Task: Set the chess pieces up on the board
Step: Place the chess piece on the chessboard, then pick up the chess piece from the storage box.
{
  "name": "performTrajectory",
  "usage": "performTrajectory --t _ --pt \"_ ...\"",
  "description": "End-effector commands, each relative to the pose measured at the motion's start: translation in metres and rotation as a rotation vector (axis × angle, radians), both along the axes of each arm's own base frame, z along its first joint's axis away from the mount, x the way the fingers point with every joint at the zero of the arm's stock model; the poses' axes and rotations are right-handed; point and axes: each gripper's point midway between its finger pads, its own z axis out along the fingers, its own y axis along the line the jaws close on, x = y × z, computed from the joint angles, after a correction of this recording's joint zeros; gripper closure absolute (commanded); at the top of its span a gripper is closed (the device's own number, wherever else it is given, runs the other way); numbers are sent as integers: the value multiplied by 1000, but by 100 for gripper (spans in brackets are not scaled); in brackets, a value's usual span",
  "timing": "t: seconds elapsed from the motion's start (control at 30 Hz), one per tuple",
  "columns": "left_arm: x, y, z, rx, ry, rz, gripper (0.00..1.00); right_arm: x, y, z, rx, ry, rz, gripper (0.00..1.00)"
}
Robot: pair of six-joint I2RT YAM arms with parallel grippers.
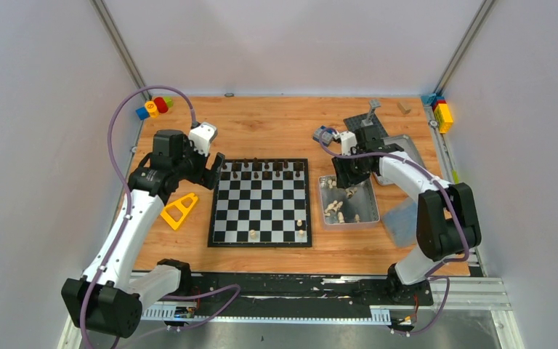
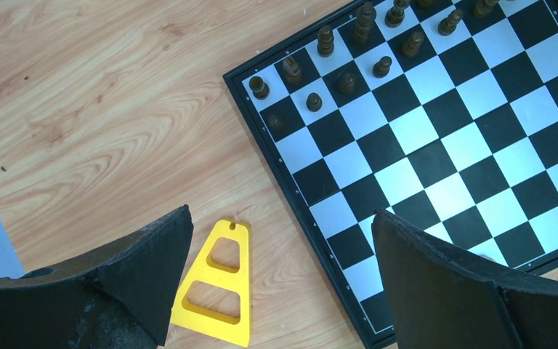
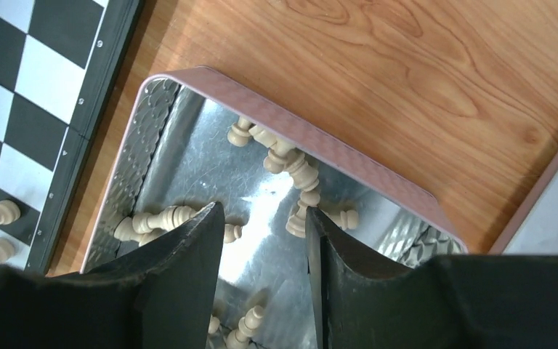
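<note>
Right gripper (image 3: 261,222) was down over the silver tin (image 3: 298,131), jaws parted about halfway. Nothing sat between the fingers (image 3: 189,254), only the shiny tin floor showing through the gap, so no grasp there. Loose cream pieces (image 3: 301,174) lay tumbled around it inside the tin, most on their sides, one poking out from behind a finger. The tin sat on the table (image 1: 276,131) just beside the board's right edge.

On the other side, the left gripper (image 2: 282,222) hung spread wide, released, with nothing in it, over the board's left edge. A yellow triangular frame (image 2: 218,291) lay flat on the wood just beside that edge, apart from the board (image 1: 260,211).

The board lay flat in the middle of the table, closer to the near edge than the far one. Dark pieces (image 2: 346,81) stood upright in the two rows along its far edge. Placed cream pieces (image 1: 301,233) were few: two by the near-right corner, one more toward the middle of the near row, all upright. The rest of the squares showed bare checks.
</note>
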Motion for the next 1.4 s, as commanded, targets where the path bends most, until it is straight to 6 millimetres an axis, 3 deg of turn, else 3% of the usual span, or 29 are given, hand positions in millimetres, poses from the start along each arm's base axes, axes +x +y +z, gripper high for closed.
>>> performTrajectory --t 0.0,0.53,0.83,1.0,1.1,1.2,1.37 --pt "9 -4 16 -21 -56 -11 0 22 8 -4 39 -51 -56 55" --pt "10 -4 12 -18 -43 -13 0 32 10 -25 32 -19 -68 66" --pt "10 -3 11 -12 -43 -15 0 39 11 -18 28 -44 -57 86" --pt "5 -12 12 -23 -46 -87 0 30 12 9 36 -92 35 94" --pt "-6 -35 14 -92 -33 -228 0 14 20 30 73 -114 158 96" --pt "-20 -61 19 -184 -16 -381 0 -11 38 60 178 -132 311 95" --pt "-31 -99 27 -274 30 -551 1 -48 85 115 404 -188 525 95"
